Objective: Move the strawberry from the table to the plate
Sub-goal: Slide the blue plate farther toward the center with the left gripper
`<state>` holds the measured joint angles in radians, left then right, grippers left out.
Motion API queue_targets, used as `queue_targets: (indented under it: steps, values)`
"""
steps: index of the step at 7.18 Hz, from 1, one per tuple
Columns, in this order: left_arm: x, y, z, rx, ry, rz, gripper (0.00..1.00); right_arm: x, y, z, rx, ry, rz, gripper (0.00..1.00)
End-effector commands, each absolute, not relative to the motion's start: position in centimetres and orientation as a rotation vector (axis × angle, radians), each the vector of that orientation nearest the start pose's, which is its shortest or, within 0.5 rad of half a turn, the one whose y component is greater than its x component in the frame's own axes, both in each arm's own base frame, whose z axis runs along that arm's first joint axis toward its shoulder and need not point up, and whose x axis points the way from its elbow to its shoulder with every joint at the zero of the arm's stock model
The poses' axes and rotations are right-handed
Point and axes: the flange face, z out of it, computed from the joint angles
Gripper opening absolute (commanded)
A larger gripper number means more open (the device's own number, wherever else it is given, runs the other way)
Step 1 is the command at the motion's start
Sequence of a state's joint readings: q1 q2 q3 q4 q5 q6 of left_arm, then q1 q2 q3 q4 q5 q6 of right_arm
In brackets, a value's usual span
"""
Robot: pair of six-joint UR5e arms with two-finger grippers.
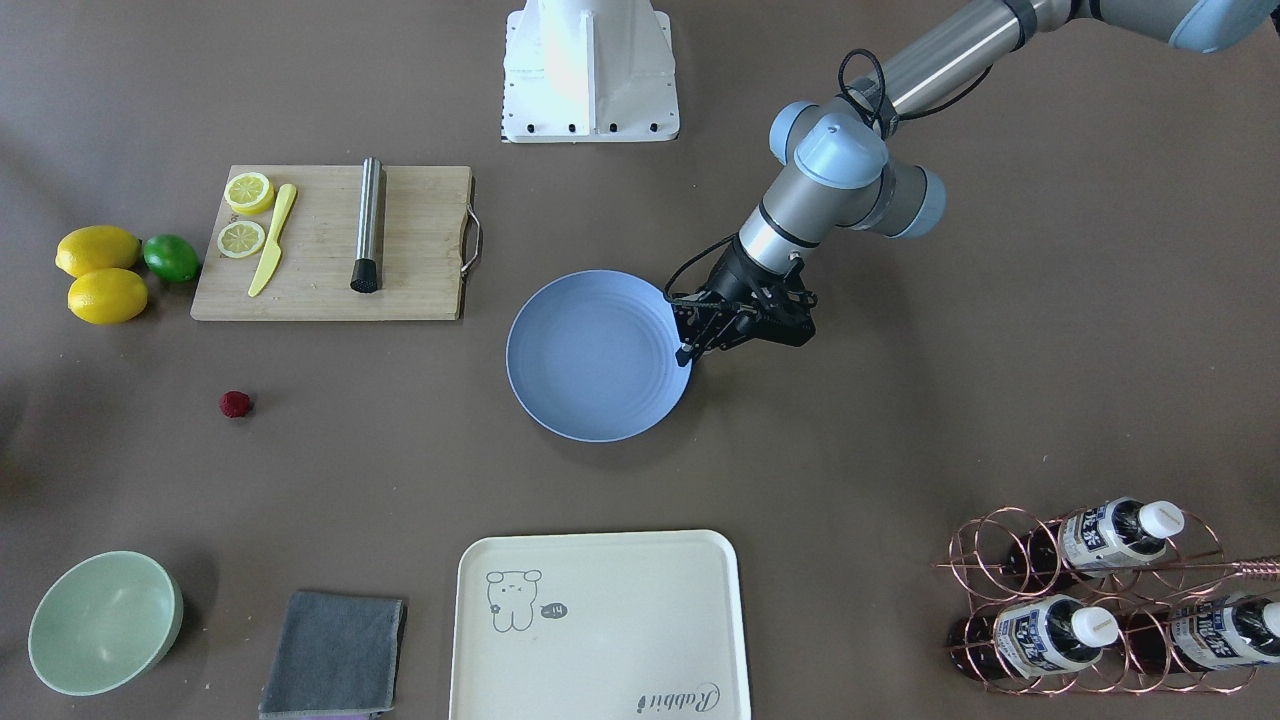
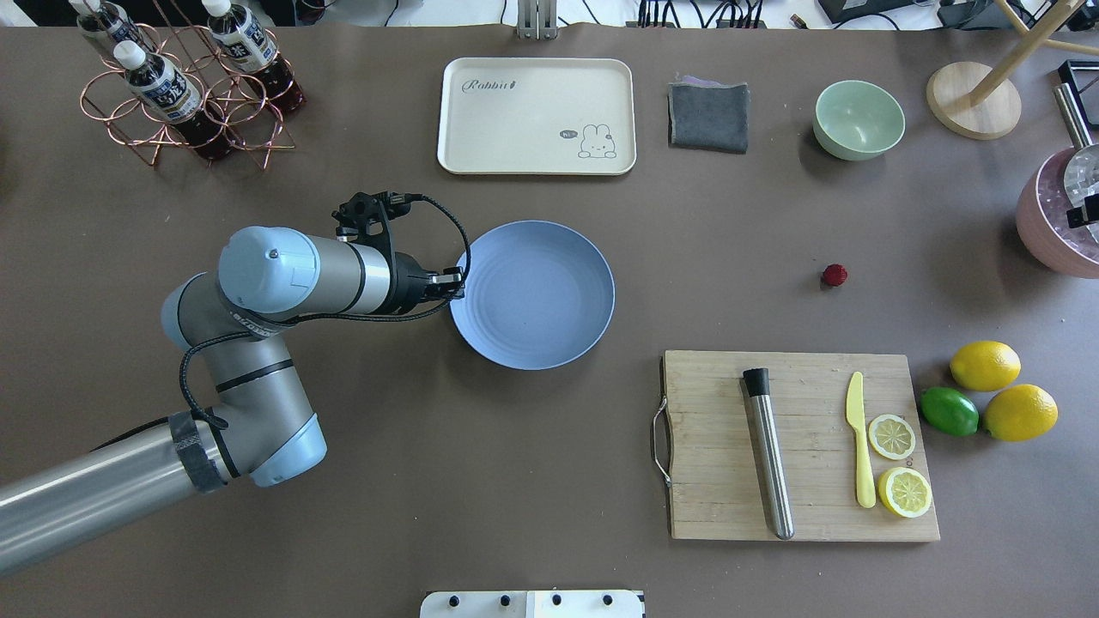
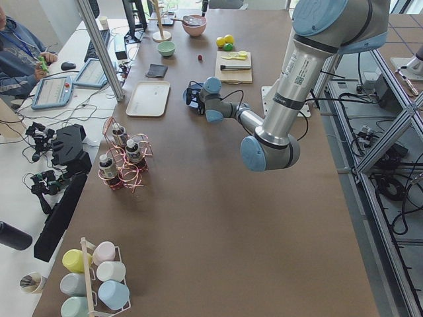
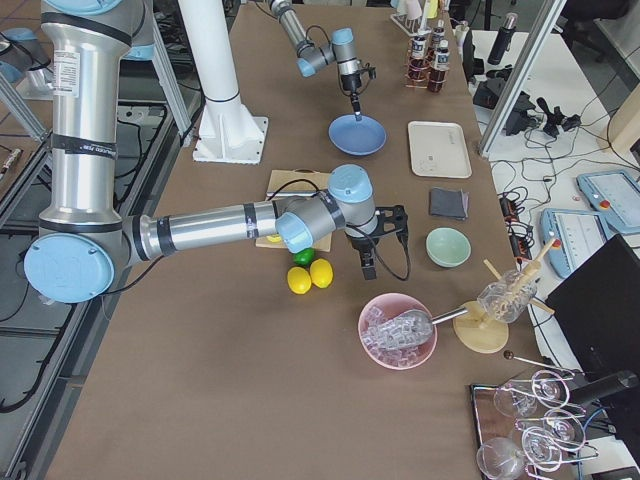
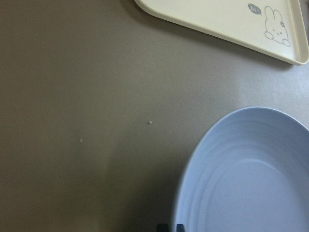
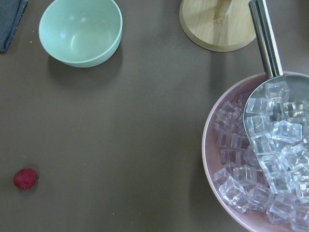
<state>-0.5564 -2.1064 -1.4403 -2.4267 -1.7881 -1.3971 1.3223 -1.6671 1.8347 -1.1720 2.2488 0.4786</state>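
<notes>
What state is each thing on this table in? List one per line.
Tiny dark red strawberry: on the table, ungrasped.
Round light blue plate: empty.
Left end effector: shut on the plate's rim.
Right end effector: empty; cannot tell whether open or shut.
Pale green bowl: upright, empty.
Pink bowl: filled with ice cubes.

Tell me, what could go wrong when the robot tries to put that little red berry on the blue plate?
The strawberry is tiny and roundish, so fingers might nudge it and send it rolling. The left gripper sits right at the plate rim; it could bump the plate or block the drop. The right gripper is near the pink ice bowl and could knock it on its way.
</notes>
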Motion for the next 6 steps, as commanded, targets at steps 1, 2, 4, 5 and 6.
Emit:
queue_targets:
  steps: [1, 2, 4, 5, 6]
  values:
    - [53.9, -47.5, 30.8, 0.281, 1.23, -0.208, 0.0, -4.7, -47.5, 53.2, 0.275, -0.809, 0.024, 1.0]
    - [53.8, -47.6, 30.9, 0.282, 1.23, -0.207, 0.0, -4.7, -47.4, 53.2, 0.274, -0.808, 0.023, 1.0]
    - [53.7, -47.5, 31.1, 0.287, 1.227, -0.202, 0.97, -4.8, -47.5, 53.1, 0.279, -0.809, 0.014, 1.0]
    - [53.2, -47.8, 31.0, 0.303, 1.225, -0.212, 0.98, -4.9, -47.6, 53.0, 0.276, -0.81, 0.02, 1.0]
    - [51.2, -49.8, 31.4, 0.325, 1.21, -0.218, 0.98, -5.2, -47.9, 52.8, 0.277, -0.812, 0.02, 1.0]
